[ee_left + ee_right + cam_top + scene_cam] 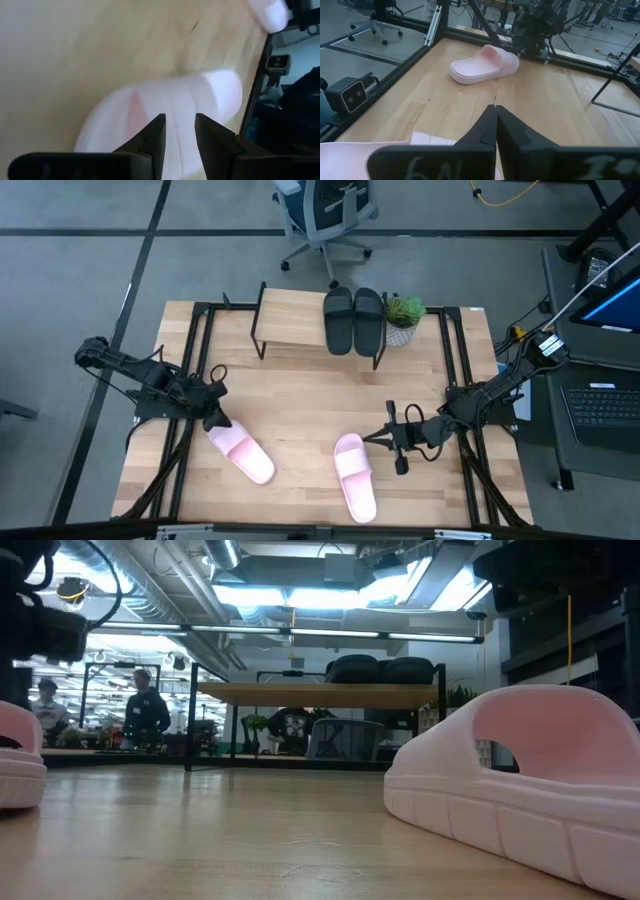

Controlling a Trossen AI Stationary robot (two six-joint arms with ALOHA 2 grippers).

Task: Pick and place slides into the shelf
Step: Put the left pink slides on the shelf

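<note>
Two black slides (352, 320) lie side by side on the right part of the shelf (300, 322) at the table's far middle. One pink slide (241, 453) lies sole down on the table at the near left. My left gripper (179, 122) is open just over its far end, pointing slantwise down, with the slide (165, 110) showing between its fingers. The other pink slide (354, 477) lies at the near middle. Just right of its far end, above the table, my right gripper (496, 109) is shut on nothing.
A small potted plant (403, 317) stands right of the shelf. Black frame rails (455, 370) run along both sides of the table. Bare wood (300, 395) lies between the shelf and the pink slides. People (145, 710) stand in the room far behind the table.
</note>
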